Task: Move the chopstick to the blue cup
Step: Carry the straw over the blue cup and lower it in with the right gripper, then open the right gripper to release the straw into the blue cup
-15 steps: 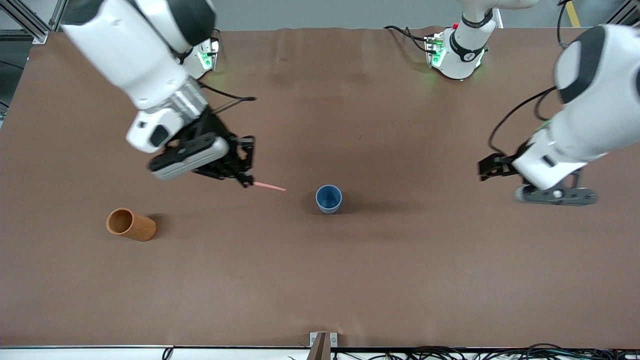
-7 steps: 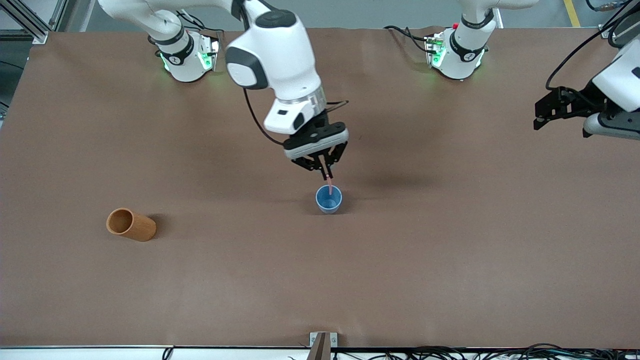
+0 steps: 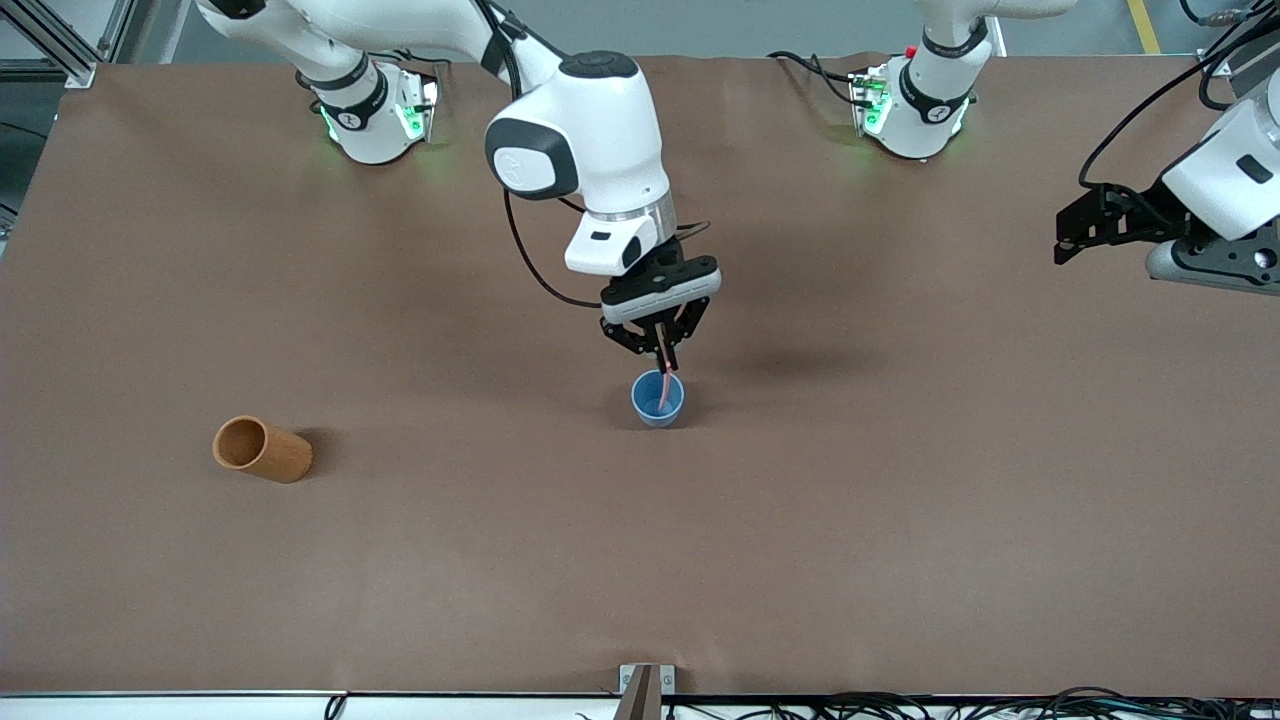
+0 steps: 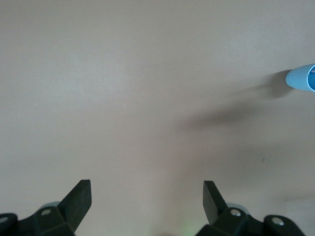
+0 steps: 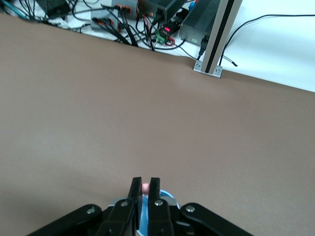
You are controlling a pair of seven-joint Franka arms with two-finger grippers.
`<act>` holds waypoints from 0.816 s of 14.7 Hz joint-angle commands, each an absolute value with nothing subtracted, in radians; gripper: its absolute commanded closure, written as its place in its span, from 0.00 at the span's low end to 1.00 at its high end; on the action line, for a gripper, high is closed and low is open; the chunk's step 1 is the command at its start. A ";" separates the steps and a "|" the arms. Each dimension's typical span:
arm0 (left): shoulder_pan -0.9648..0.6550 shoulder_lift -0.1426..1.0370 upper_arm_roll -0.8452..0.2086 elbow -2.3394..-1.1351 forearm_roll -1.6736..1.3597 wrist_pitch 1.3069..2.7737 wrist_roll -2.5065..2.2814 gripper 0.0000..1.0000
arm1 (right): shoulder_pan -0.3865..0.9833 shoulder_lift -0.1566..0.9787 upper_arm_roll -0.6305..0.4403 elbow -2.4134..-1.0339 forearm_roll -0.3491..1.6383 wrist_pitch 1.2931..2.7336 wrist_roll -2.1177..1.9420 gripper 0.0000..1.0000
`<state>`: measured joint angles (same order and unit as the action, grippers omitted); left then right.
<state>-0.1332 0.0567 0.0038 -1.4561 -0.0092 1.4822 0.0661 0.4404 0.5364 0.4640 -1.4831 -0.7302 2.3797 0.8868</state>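
1 brown cup (image 3: 262, 450) stands upright, well apart.

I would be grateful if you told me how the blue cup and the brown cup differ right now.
The blue cup stands upright; the brown cup stands upright too. The blue cup is light blue and shorter, the brown cup orange-brown and longer. The blue cup has the chopstick reaching into it, held by the shut right gripper; nothing shows in the brown cup. Both are round, open cups on the table.

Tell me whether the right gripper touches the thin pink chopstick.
Touching: the right wrist view shows the right gripper pinching the chopstick between its shut fingers.
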 commanded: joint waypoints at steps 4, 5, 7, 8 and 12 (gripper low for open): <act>-0.118 0.057 -0.006 -1.447 -0.009 1.488 0.060 0.00 | 0.442 0.554 0.463 -1.502 -0.810 2.384 0.908 0.77; -0.117 0.054 -0.006 -1.447 -0.011 1.496 0.061 0.00 | 0.434 0.554 0.463 -1.496 -0.810 2.385 0.904 0.70; -0.118 0.046 -0.008 -1.457 -0.011 1.517 0.061 0.00 | 0.425 0.554 0.462 -1.473 -0.804 2.385 0.904 0.44; -0.118 0.046 -0.008 -1.457 -0.011 1.519 0.061 0.00 | 0.414 0.552 0.463 -1.468 -0.802 2.385 0.904 0.29; -0.117 0.052 -0.006 -1.454 -0.015 1.519 0.057 0.00 | 0.359 0.514 0.466 -1.471 -0.793 2.378 0.899 0.00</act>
